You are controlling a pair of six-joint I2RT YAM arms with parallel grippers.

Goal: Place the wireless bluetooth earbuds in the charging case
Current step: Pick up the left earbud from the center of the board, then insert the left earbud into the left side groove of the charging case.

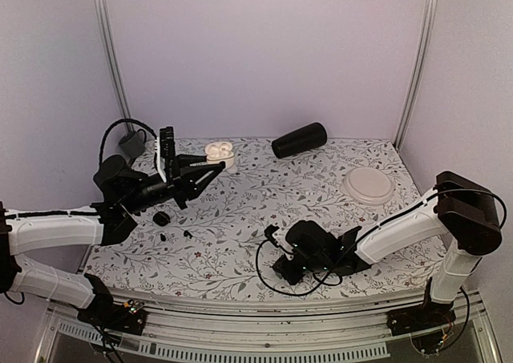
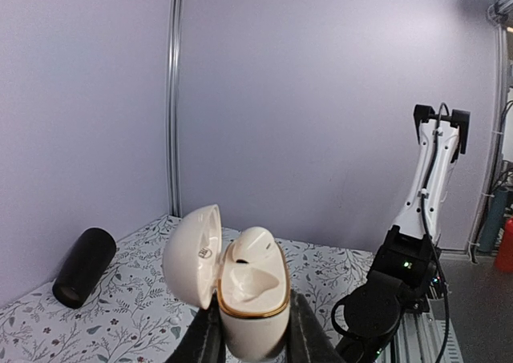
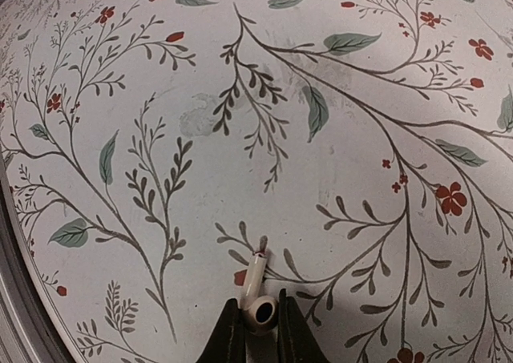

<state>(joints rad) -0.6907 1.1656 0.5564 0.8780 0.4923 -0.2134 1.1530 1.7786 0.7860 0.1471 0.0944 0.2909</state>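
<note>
my right tool (image 3: 260, 331) is narrowed to a slim gap and pinches the rounded head of a white earbud (image 3: 255, 279). its stem points straight away from my fingers and lies low along the flowered tabletop (image 3: 160, 98). i cannot tell whether the stem touches the cloth or hangs just above it. that stem is the long axis i must mind, since it has to go down into a socket first.

the charging case (image 2: 252, 299) is white with a gold rim. my left tool (image 2: 255, 345) has it clamped from both sides near its base, with the lid swung wide open. a second earbud (image 2: 250, 247) already sits in one socket, and the hollow beside it looks empty.

in the top view the case is held at the far left, and my right tool sits near the middle by the near edge, well apart from it. so the case lies far and to the left of the bud i hold. i judge that the next move is a carry across to it, with the stem turned to match the empty hollow.

a few small black bits (image 1: 160, 217) lie near my left arm. i cannot tell what they are.
</note>
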